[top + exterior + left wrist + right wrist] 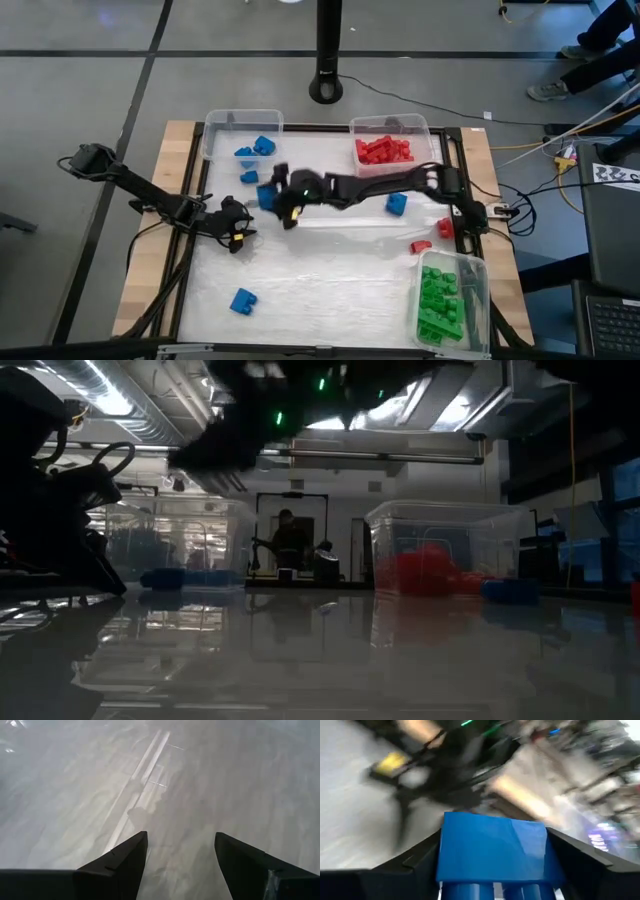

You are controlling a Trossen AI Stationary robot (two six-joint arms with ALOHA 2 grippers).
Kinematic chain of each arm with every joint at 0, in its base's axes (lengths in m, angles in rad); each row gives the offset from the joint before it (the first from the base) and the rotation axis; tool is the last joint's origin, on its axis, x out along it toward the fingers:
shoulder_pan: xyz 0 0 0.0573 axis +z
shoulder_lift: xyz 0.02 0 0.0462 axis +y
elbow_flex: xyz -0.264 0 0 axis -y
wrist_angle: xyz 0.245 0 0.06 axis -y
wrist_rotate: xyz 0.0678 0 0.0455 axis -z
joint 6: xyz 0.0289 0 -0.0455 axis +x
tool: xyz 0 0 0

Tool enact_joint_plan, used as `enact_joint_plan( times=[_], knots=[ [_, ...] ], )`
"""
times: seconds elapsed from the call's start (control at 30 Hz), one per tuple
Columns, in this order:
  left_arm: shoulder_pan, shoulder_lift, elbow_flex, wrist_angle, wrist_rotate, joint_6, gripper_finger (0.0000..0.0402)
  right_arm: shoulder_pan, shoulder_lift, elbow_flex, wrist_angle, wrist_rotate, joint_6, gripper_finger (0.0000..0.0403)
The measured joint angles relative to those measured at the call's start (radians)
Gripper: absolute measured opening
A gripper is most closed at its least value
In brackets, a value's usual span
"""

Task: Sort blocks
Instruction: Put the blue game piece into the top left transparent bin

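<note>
Closest, my right pincer (492, 870) is clenched on a blue block (492, 852), which fills the gap between its two fingers in the right wrist view. From above, this pincer (272, 192) is reached across the bench (330, 275) toward the far left, just short of the clear bin of blue blocks (243, 135). My left pincer (180, 865) hangs released over bare bench with nothing between its fingers; from above it (237, 222) sits near the left edge, close beside the right one.

Farther out, progress can be read from the bins. The near-right bin (450, 300) is packed with green blocks (437, 295); the far-right bin (390, 140) holds a heap of red blocks (382, 150); the far-left bin holds only a few blue ones (256, 147).

Left loose on the bench: a blue block (243, 300) near the front left, another (249, 177) just outside the blue bin, a third (397, 204) right of centre, and two red blocks (421, 246), (445, 227) beside the green bin. I judge the sorting well past halfway: green looks finished, while blue and a little red are outstanding.
</note>
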Motion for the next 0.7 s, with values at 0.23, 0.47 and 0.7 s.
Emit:
enact_joint_plan(
  times=[0.23, 0.47, 0.7],
  knots=[
    [0.0, 0.0, 0.0, -0.001, -0.003, -0.018, 0.0224, -0.111, -0.087, 0.002, 0.058, 0.076, -0.026, 0.0294],
    [0.0, 0.001, 0.0, 0.001, -0.006, -0.019, 0.0224, -0.253, -0.043, 0.002, 0.207, -0.013, 0.077, 0.0302],
    [0.0, 0.001, 0.0, 0.009, -0.014, -0.012, 0.0224, -0.297, 0.042, 0.001, 0.413, -0.043, 0.133, 0.0309]
  ],
)
